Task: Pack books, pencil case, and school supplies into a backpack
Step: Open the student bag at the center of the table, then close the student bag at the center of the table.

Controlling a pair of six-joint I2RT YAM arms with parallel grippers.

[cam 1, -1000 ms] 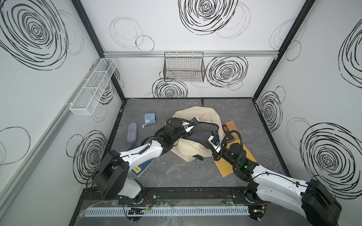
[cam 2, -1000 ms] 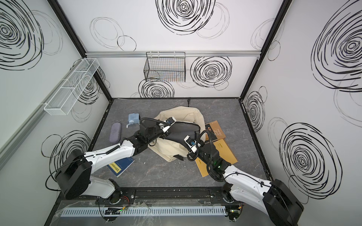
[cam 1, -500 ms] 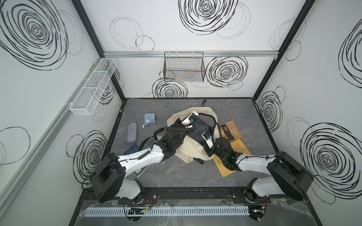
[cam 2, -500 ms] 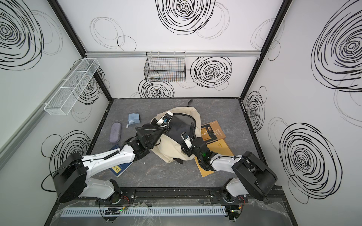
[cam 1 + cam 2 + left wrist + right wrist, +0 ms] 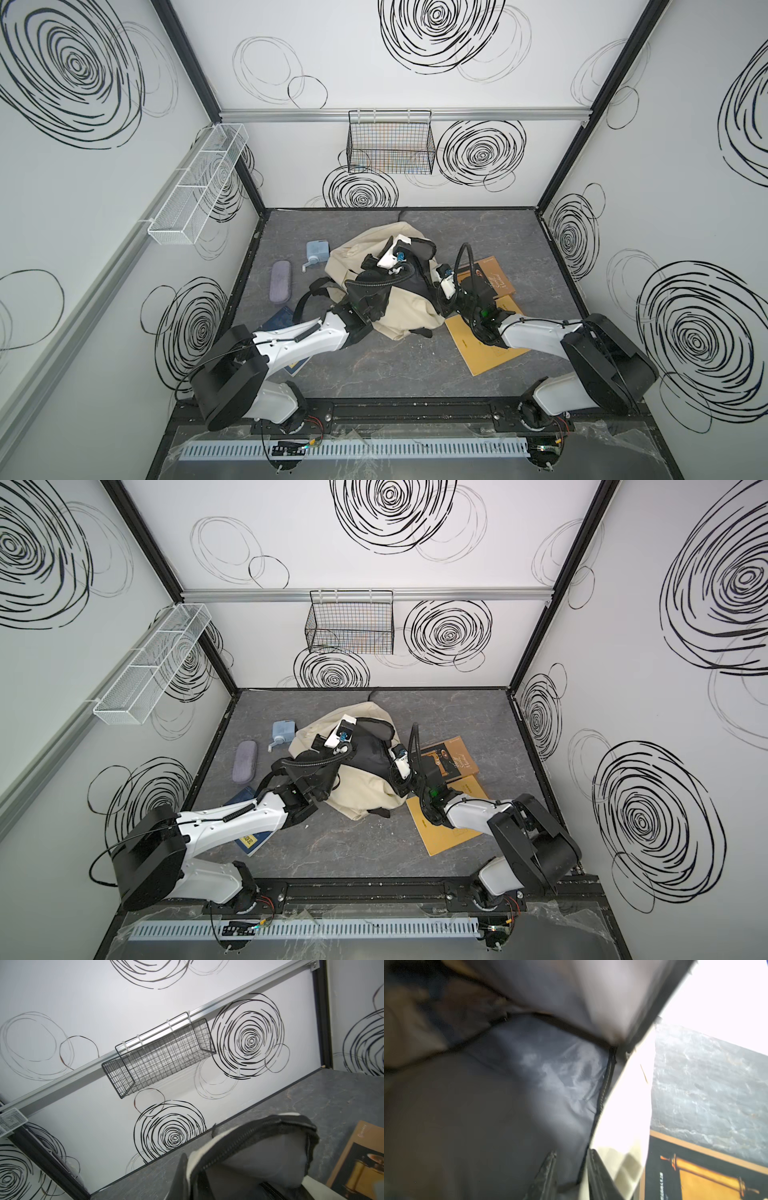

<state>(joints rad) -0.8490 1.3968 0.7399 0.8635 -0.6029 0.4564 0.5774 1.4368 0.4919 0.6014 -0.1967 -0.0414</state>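
The cream backpack lies mid-table with its dark-lined mouth facing right. My left gripper is shut on the upper zip rim and holds it raised. My right gripper is open at the lower rim, one finger inside and one outside. A kraft book and a brown picture-cover book lie right of the bag. A navy book lies under my left arm. The purple pencil case and the blue sharpener lie to the left.
A black wire basket hangs on the back wall and a white mesh shelf on the left wall. A black backpack strap trails beside my left arm. Walls close in the table on three sides.
My left gripper has lifted the backpack's rim up and back. My right gripper has moved down at the bag's mouth.
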